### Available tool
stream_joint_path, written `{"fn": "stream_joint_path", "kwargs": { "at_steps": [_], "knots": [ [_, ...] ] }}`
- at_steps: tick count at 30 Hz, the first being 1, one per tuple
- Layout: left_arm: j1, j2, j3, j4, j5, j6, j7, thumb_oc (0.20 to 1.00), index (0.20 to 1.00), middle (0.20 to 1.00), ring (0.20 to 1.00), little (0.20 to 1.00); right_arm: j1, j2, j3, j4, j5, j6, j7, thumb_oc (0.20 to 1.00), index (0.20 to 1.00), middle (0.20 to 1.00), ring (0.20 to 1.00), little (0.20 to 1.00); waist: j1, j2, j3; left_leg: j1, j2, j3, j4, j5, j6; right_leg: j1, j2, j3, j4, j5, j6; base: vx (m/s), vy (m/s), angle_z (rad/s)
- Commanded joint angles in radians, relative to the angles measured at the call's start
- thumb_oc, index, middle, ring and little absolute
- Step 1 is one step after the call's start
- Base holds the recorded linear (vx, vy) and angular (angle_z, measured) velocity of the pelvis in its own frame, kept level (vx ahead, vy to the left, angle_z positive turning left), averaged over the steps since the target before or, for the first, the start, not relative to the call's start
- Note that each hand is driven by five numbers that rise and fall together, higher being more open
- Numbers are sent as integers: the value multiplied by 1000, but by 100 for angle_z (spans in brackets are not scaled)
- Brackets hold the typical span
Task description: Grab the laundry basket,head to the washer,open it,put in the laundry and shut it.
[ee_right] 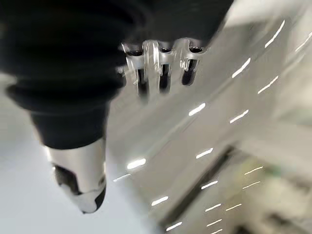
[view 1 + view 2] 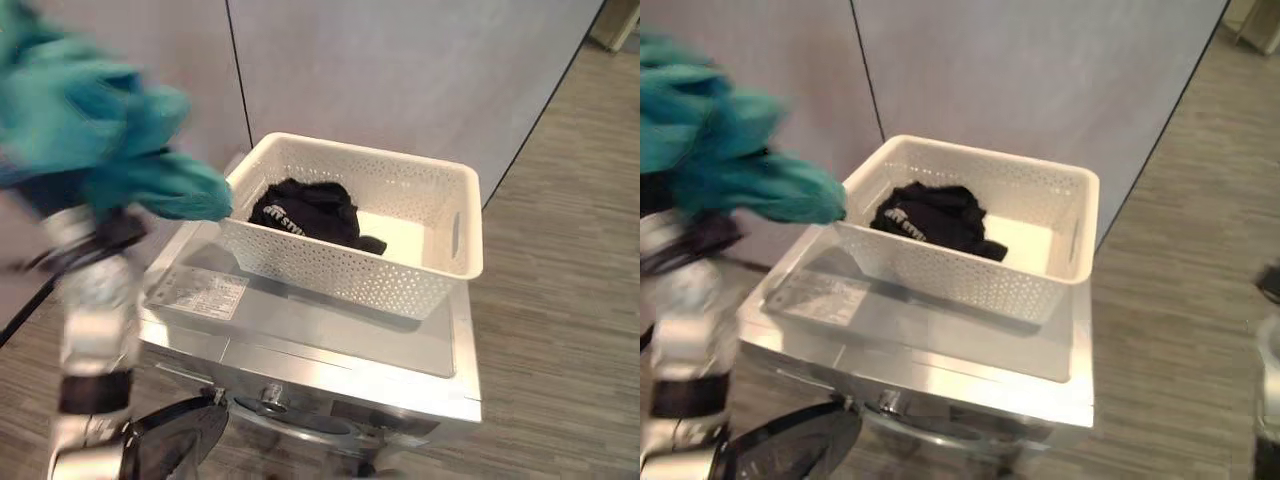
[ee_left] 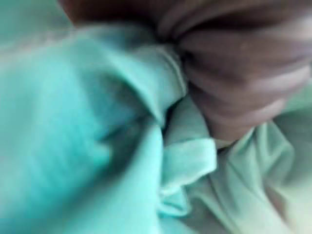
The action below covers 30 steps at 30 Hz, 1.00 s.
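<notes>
**Teal garment lifted clear of the basket**

A teal garment (image 2: 110, 130) is held bunched in the left robot hand (image 3: 243, 73), raised beside the white laundry basket (image 2: 440, 285), presumably so it can be carried down to the washer (image 2: 330, 350) below. The washer door (image 2: 175, 440) stands open. 1 black garment (image 2: 310, 212) lies in the basket. The right robot hand (image 1: 161, 68) points upward, empty, fingers relaxed. A grey partition (image 2: 400, 70) stands behind.

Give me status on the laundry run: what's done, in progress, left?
Done: the basket sits on the washer, and the washer door hangs open. In hand: the left hand grips a teal garment, lifted beside the basket. Right hand is idle. Left: load it, the black garment in the basket, then shut the door.
</notes>
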Motion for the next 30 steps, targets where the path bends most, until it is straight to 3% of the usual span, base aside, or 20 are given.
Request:
{"fn": "stream_joint_path", "kwargs": {
  "at_steps": [1,4,8,11,16,17,19,20,25,26,28,29,30],
  "knots": [
    [-80,69,35,-16,130,-32,19,200,200,200,200,200,-26,-8,45,103,-65,70,5,1000,1000,1000,1000,1000,53,18,-27,167,119,19,23,-170,-49,-85,-87,-19,23,63,103,-83,47,-27],
    [42,80,142,-48,229,-31,61,200,200,200,200,200,73,72,67,290,-83,125,-2,1000,1000,1000,1000,1000,91,5,-8,149,112,21,96,-214,-36,-86,-96,-8,26,65,111,-71,59,-23],
    [98,91,202,-39,234,-39,78,200,200,200,200,200,133,121,84,445,-64,155,18,1000,1000,1000,1000,1000,113,-4,-8,131,101,0,107,-217,-31,-90,-116,-22,28,80,115,-76,51,-3],
    [118,116,232,-11,223,-35,84,200,200,200,200,200,150,135,155,672,-57,194,63,1000,1000,1000,1000,1000,127,-14,-12,126,92,-17,104,-215,-30,-83,-130,-43,28,83,118,-50,33,14],
    [166,102,236,-12,208,-41,53,200,200,200,200,200,109,172,239,951,40,180,127,1000,1000,1000,1000,1000,143,-26,-5,121,89,-37,109,-217,-32,-63,-138,-65,22,80,112,-19,12,15],
    [179,81,220,-13,181,-50,29,200,200,200,200,200,92,207,299,1098,76,192,183,1000,1000,1000,1000,1000,156,-30,2,116,89,-47,121,-220,-31,-55,-141,-72,22,80,107,-15,29,18],
    [186,73,212,-16,167,-48,11,200,200,200,200,200,71,220,337,1174,94,187,212,1000,1000,1000,1000,1000,157,-33,6,110,87,-54,131,-227,-31,-51,-144,-78,20,79,107,-28,36,14],
    [193,40,166,-29,135,-53,-31,200,200,200,200,200,55,261,411,1258,88,201,253,1000,1000,1000,1000,1000,173,-35,27,89,82,-72,167,-238,-23,-47,-151,-84,23,79,105,-82,63,16],
    [203,-19,81,-53,95,-47,-98,200,200,200,200,200,4,301,445,1358,148,199,284,1000,1000,1000,1000,1000,188,-40,63,34,47,-100,229,-265,-2,-69,-175,-84,37,101,113,-99,97,14],
    [210,-79,-45,-48,11,-30,-188,200,200,200,200,200,-67,317,465,1395,192,199,283,1000,1000,1000,1000,1000,201,-29,87,0,7,-110,253,-274,22,-113,-199,-78,48,145,123,-131,155,12],
    [217,-94,-81,-36,-16,-26,-215,200,200,200,200,200,-88,317,474,1400,193,198,284,1000,1000,1000,1000,1000,209,-22,91,-6,-2,-106,250,-271,30,-136,-206,-80,58,169,124,-189,164,6],
    [238,-112,-152,-10,-40,-6,-252,200,200,200,200,200,-149,312,500,1420,203,201,277,1000,1000,1000,1000,1000,231,18,114,-16,7,-88,238,-248,45,-188,-209,-155,161,166,96,-215,128,-2],
    [236,-112,-152,-8,-40,-7,-252,200,200,200,200,200,-151,312,500,1421,204,201,277,1000,1000,1000,1000,1000,231,16,113,-19,6,-88,236,-244,45,-193,-211,-155,163,167,94,-239,126,-21]
  ]
}}
